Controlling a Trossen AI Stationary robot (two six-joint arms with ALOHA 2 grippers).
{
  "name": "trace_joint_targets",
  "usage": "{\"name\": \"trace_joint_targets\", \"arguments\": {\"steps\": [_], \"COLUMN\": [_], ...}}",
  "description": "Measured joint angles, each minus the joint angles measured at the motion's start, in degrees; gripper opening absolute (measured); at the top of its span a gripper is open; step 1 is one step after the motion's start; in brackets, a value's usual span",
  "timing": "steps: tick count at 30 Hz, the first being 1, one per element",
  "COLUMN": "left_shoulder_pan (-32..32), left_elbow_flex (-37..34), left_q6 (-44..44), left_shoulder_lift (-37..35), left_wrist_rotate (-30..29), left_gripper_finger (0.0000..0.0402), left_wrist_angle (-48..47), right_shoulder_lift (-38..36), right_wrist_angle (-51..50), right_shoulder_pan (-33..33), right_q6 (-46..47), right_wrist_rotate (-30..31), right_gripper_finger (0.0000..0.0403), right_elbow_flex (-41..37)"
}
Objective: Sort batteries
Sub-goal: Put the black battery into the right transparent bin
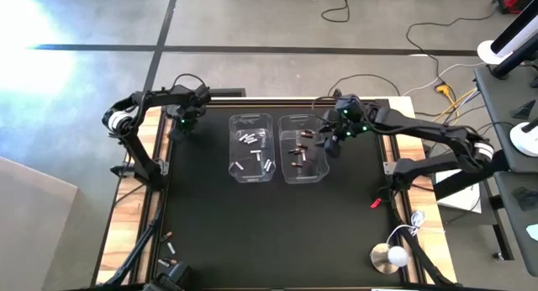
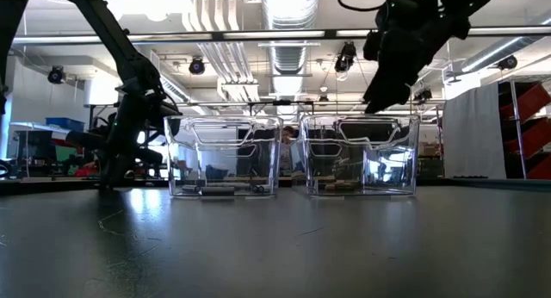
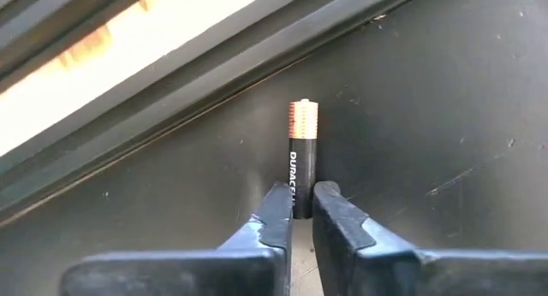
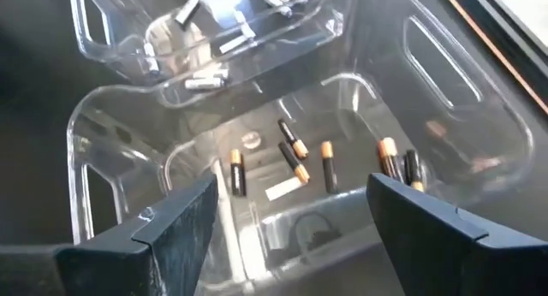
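A dark battery with a copper end (image 3: 303,150) lies on the black mat near the far left corner. My left gripper (image 3: 297,193) (image 1: 180,129) is shut on it. Two clear bins stand side by side at mid-table. The left bin (image 1: 232,148) holds silvery cells (image 4: 205,80). The right bin (image 1: 284,161) holds dark copper-ended cells (image 4: 295,155). My right gripper (image 4: 291,183) (image 1: 329,140) hangs open above the right bin with nothing between its fingers. My left gripper pinches the dark battery's plain end (image 3: 302,183) between its two fingertips (image 3: 278,206). The fingers come steeply from above and lie along the battery. The copper end (image 3: 303,121) points away from the fingers toward the mat's edge rail. The battery appears to rest on the mat.
A metal rail and wooden table edge (image 3: 128,48) run just beyond the held battery. A small red piece (image 1: 375,203) lies on the mat at the right. A white round object with a cable (image 1: 388,257) sits at the near right. A few loose cells (image 1: 168,251) lie at the near left edge.
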Motion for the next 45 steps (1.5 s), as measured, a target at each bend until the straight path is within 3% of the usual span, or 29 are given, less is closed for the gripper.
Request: {"name": "trace_joint_targets", "arguments": {"steps": [11, 18, 24, 34, 40, 45], "left_shoulder_pan": [-1.9, -6.8, -11.5, -21.4, -28.1, -34.9], "left_elbow_flex": [-0.3, -0.2, 0.3, 0.8, 1.2, 1.2], "left_q6": [6.7, 6.9, 10.7, 12.0, 23.0, 35.0], "left_shoulder_lift": [-1.7, -2.8, -5.4, -21.4, -30.9, -35.8], "left_wrist_rotate": [-0.9, -0.9, -1.7, -8.3, -14.7, -15.5], "left_gripper_finger": [0.0010, 0.0010, 0.0010, 0.0010, 0.0010, 0.0010], "left_wrist_angle": [1.2, 1.8, 4.2, 2.8, 4.9, 14.6], "right_shoulder_lift": [-8.8, -10.8, -11.1, -12.5, -12.1, -11.2], "right_wrist_angle": [-7.5, -7.4, -12.0, -13.2, -4.5, 3.7], "right_shoulder_pan": [0.0, 0.0, 0.1, 0.1, 0.1, 0.1], "right_q6": [-1.0, 2.5, 3.5, 0.7, -0.9, -0.4], "right_wrist_rotate": [8.8, 8.9, 9.0, 9.7, 10.5, 9.8], "right_gripper_finger": [0.0285, 0.0310, 0.0308, 0.0300, 0.0290, 0.0288], "right_elbow_flex": [0.0, 0.0, 0.0, 0.0, 0.0, 0.0]}}
